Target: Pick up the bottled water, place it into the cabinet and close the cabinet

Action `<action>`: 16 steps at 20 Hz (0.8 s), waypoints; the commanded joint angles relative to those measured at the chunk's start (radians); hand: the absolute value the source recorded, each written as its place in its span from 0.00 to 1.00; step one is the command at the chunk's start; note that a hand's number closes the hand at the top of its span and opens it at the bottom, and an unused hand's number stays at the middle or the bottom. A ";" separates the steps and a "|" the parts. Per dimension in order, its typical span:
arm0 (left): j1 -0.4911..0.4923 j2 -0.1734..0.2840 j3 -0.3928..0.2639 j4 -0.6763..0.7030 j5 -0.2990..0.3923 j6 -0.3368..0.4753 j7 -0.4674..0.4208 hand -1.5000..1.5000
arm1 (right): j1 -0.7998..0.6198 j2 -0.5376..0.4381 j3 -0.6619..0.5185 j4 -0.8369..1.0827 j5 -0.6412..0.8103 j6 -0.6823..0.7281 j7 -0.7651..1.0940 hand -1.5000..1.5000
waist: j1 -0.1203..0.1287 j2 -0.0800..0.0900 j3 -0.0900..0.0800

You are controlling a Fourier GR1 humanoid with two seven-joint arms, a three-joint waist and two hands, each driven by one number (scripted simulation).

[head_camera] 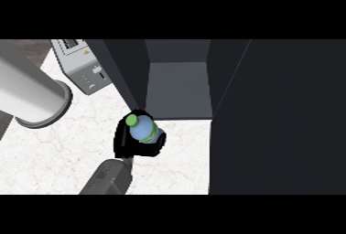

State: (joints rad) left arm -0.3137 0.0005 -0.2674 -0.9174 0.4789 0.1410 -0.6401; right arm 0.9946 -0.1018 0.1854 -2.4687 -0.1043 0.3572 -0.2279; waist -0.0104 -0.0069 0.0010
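A pale, faintly veined marble-like table [61, 155] is being shown from steeply above. At the far left, a large smooth grey cylinder [30, 93] is being seen, ending in a round flanged rim. Behind it, a boxy grey appliance [84, 68] is standing, marked with a small yellow warning triangle; no writing can be read. Toward the middle, a grey forearm is being raised from the lower edge, and its black hand [128, 141] is being held with the fingers curled round the bottled water [143, 129], a light blue bottle with a green cap and green label band. The bottle is being held just before the open dark cabinet [179, 87], whose flat grey shelf is showing. At the right, the cabinet's tall dark door [283, 119] is filling the view.
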 commanded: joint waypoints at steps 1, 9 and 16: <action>-0.063 -0.001 -0.066 -0.144 -0.039 0.163 0.132 1.00 | 0.010 -0.002 -0.033 -0.070 -0.111 -0.003 0.040 0.00 | 0.007 0.000 0.001; -0.283 -0.001 -0.131 -0.089 -0.005 0.370 0.264 1.00 | -0.012 -0.007 -0.100 -0.075 -0.156 0.015 0.037 0.00 | -0.009 0.005 0.000; -0.515 -0.001 -0.131 0.166 0.071 0.456 0.278 1.00 | -0.068 -0.026 -0.149 -0.084 -0.193 0.019 0.098 0.00 | -0.029 0.016 -0.001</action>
State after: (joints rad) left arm -0.7185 0.0001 -0.4079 -0.8361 0.5173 0.5494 -0.3934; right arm 0.9297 -0.0987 0.0917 -2.4490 -0.1441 0.3781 -0.2198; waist -0.0341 0.0042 0.0000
